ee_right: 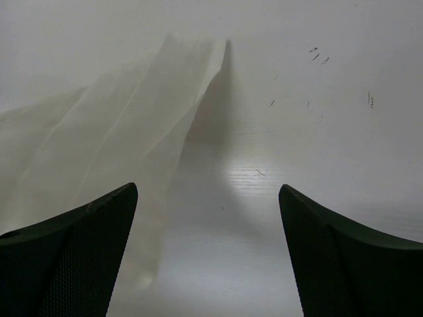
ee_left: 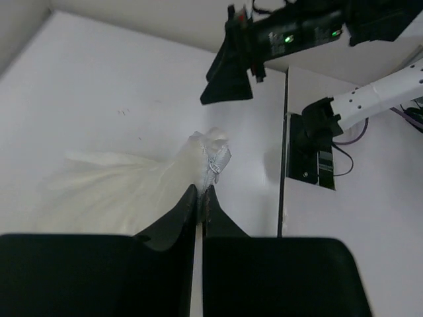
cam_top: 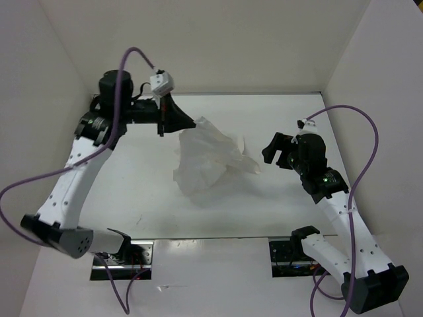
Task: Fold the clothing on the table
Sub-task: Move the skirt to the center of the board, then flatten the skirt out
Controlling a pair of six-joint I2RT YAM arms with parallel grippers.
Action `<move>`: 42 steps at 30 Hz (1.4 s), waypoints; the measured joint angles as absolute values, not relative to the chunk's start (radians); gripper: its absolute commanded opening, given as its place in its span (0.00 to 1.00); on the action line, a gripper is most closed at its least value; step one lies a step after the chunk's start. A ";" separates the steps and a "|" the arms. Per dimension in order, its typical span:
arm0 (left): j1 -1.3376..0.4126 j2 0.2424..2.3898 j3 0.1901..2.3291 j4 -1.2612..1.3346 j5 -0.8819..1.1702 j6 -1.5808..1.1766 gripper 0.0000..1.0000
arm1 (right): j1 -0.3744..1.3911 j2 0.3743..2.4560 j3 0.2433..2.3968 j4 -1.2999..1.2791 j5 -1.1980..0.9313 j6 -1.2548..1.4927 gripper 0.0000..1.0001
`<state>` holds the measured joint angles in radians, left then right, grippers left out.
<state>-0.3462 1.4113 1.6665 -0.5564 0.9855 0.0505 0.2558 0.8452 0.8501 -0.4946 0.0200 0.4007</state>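
— Grip first: the left gripper (ee_left: 200, 191) is pinched tight on a small bunched tuft of the clothing (cam_top: 205, 162), held right at its tips. Is that enough to trust?

— Barely, I'd say. The bite is shallow. The rest of the cloth hangs from it in a drape down to the table (cam_top: 132, 198), where its lower part lies crumpled. If the arm pulls sideways against that dragging weight, the tuft could slide out and the whole thing drop in a heap.

— And the right gripper (cam_top: 269, 150)?

— Its jaws are spread wide with nothing between them, and it hovers well above the table, to the right of the cloth. In its wrist view the fabric lies toward one finger's side, with bare tabletop toward the other.

— So it could close on nothing.

— Yes, or scrape the table if it comes down too steep. My other worry is that the fabric is thin and bunched. The gripper may catch two layers instead of one edge, and stretching between the arms would then give a twisted fold, not a flat one.
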 measured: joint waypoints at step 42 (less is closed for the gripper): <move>-0.158 2.086 1.633 -0.255 0.569 -0.244 0.00 | 0.275 1.451 0.943 -0.381 -0.163 0.489 0.48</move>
<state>-0.1581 2.0857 1.6329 -0.2550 0.5686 -0.2440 0.2752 1.4509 0.9428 -0.3805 -0.1635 0.4892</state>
